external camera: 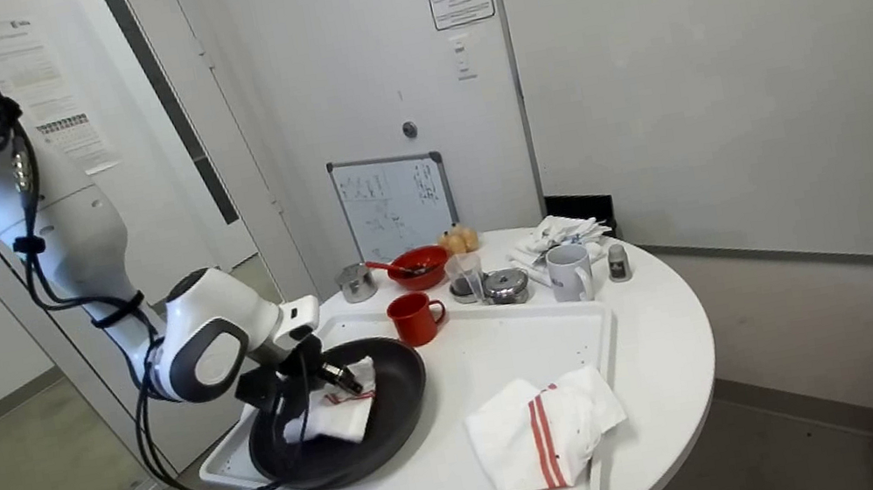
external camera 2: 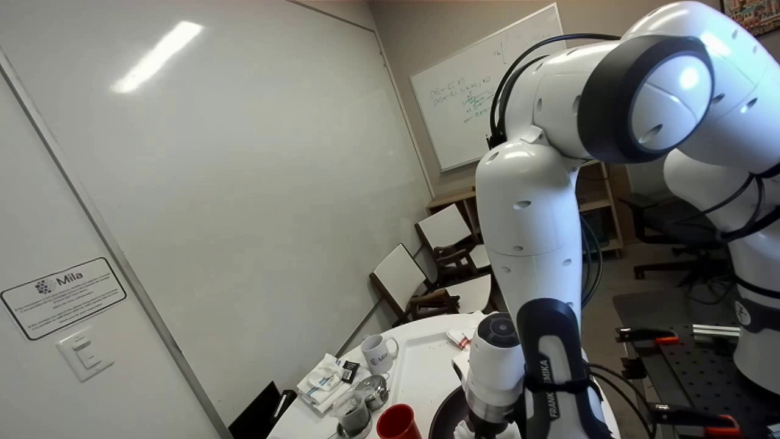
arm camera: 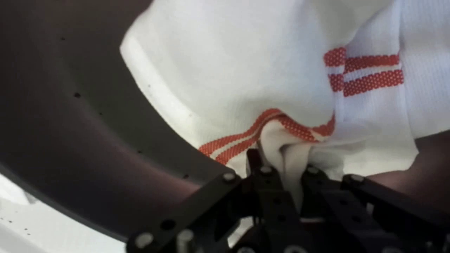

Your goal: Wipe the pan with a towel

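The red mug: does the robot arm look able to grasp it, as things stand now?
Probably not yet: the gripper pinches a towel in the pan and would first need to release it. The red mug itself looks uncovered, beside the pan.

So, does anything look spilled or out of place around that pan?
Yes: the wrist view shows dark specks scattered in the pan and on the white tray, like spilled crumbs, though I can't tell what they are. Also, a loose towel lies rumpled across the tray's rim, partly off it.
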Robot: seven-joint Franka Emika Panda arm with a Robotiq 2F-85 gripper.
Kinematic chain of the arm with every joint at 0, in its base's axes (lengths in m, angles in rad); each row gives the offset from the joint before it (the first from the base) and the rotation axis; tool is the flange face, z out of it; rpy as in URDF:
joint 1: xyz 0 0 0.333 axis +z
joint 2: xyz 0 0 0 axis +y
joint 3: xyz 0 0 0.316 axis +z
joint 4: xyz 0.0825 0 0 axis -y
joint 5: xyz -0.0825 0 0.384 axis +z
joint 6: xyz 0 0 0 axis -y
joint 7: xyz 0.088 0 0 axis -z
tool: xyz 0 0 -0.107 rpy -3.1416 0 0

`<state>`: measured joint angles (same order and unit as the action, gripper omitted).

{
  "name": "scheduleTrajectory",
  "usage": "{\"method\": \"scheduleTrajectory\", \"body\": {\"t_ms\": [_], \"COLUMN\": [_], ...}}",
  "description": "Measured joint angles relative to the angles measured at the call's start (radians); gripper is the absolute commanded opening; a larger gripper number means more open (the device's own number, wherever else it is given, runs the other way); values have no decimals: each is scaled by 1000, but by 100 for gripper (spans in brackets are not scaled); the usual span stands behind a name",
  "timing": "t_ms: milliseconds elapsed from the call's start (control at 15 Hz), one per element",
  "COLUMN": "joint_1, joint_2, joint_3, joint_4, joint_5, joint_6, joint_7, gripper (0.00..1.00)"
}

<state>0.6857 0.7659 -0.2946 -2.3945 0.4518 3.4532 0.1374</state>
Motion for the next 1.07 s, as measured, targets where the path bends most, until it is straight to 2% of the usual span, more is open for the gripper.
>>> {"method": "scheduleTrajectory", "body": {"t_ms": [333, 600, 733, 867, 1067], "joint_1": [-152, -199, -193, -158, -45], "joint_2": [0, -3, -19, -58, -152], "joint_3": [8, 8, 1, -29, -121], "joint_4": [-1, -1, -2, -13, -59], "joint_5": [0, 2, 9, 28, 99], "joint_6": [0, 0, 1, 2, 2], "joint_7": [0, 2, 2, 2, 2], "gripper": [3, 3, 3, 3, 3]}}
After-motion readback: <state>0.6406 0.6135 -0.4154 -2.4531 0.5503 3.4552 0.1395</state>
